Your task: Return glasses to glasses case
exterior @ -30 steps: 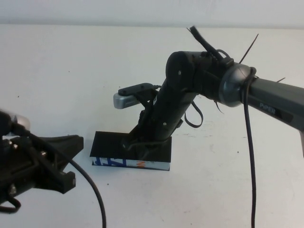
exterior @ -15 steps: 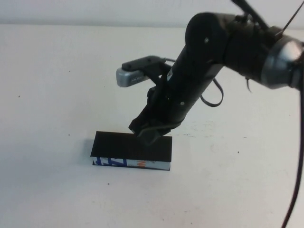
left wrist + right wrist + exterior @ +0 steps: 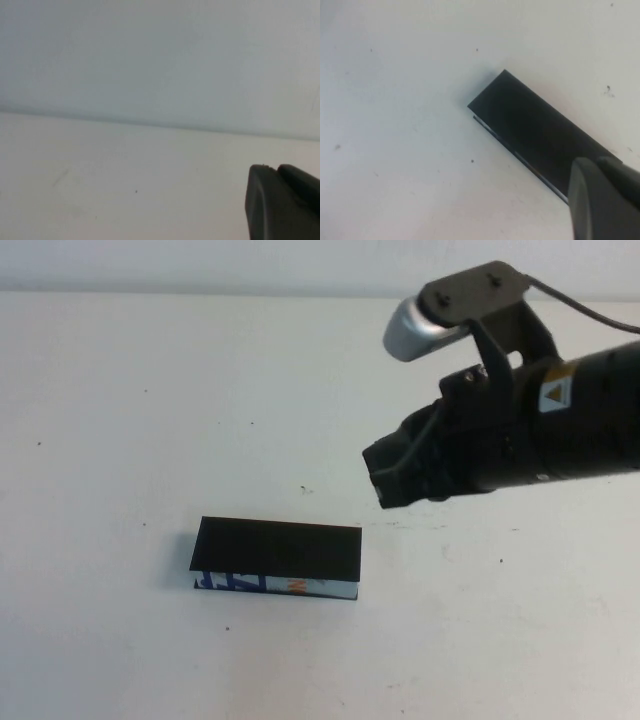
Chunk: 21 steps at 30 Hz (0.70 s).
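Note:
The glasses case [image 3: 277,558] lies shut on the white table, its flat black lid on top and its white printed front side facing me. It also shows in the right wrist view [image 3: 535,127]. The glasses are out of view. My right gripper [image 3: 385,480] hangs in the air above the table, to the right of the case and apart from it, fingers together and empty; it also shows in its wrist view [image 3: 597,162]. My left gripper [image 3: 274,169] shows only in its wrist view, shut and empty, over bare table, facing the back wall.
The white table [image 3: 150,420] runs back to a pale wall. The right arm's black body and wrist camera [image 3: 430,320] fill the upper right of the high view.
My right gripper has lifted off the case's lid and swung up and to the right. The left arm has left the high view. The case has not moved.

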Each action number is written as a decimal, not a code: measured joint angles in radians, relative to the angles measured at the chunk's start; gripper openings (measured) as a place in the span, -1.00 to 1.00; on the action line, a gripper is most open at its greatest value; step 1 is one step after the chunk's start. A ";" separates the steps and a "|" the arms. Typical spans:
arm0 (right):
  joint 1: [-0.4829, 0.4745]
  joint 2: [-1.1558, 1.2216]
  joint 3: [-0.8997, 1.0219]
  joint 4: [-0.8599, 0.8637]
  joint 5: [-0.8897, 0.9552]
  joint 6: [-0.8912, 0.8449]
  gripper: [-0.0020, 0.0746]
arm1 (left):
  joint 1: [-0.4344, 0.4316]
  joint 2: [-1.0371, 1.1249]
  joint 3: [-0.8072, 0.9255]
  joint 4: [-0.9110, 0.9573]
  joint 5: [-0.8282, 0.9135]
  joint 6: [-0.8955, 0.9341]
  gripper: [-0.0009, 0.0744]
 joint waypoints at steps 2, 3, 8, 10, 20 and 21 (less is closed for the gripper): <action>0.000 -0.057 0.071 0.017 -0.055 0.002 -0.98 | 0.000 0.000 0.031 -0.002 -0.005 0.000 -0.99; 0.000 -0.088 0.113 0.024 -0.086 0.002 -0.98 | 0.000 0.000 0.045 -0.004 -0.008 0.000 -0.99; 0.000 -0.245 0.316 0.033 -0.241 0.002 -0.98 | 0.000 0.000 0.056 -0.045 -0.017 0.005 -0.99; 0.000 -0.312 0.391 0.036 -0.299 0.002 -0.98 | 0.000 0.000 0.056 -0.054 -0.018 0.008 -0.99; 0.000 -0.641 0.654 0.128 -0.338 0.002 -0.98 | 0.000 0.000 0.056 -0.072 -0.020 0.012 -0.99; 0.000 -0.661 0.665 0.125 -0.329 0.002 -0.98 | 0.000 0.000 0.056 -0.082 -0.021 0.012 -0.99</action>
